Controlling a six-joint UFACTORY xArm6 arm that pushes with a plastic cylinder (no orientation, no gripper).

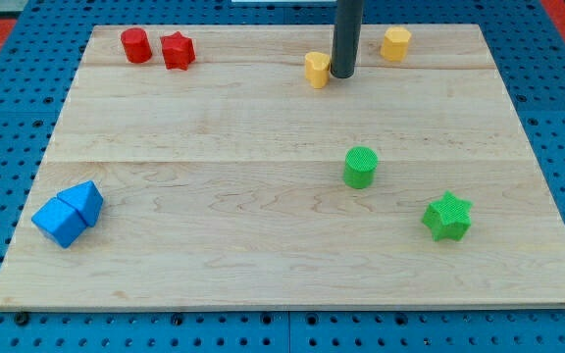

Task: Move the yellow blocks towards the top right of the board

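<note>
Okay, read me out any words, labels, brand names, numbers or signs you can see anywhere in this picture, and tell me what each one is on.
None: no text, number, label or sign shows anywhere.
The wooden board is bare wood.
The yellow blocks, red blocks, green blocks and blue blocks are unmarked.
My tip is plain dark.

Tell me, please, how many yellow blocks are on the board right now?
2. One yellow block sits near the view's top centre, just left of my tip; the other yellow block is further right, near the top edge. None seems hidden.
</note>
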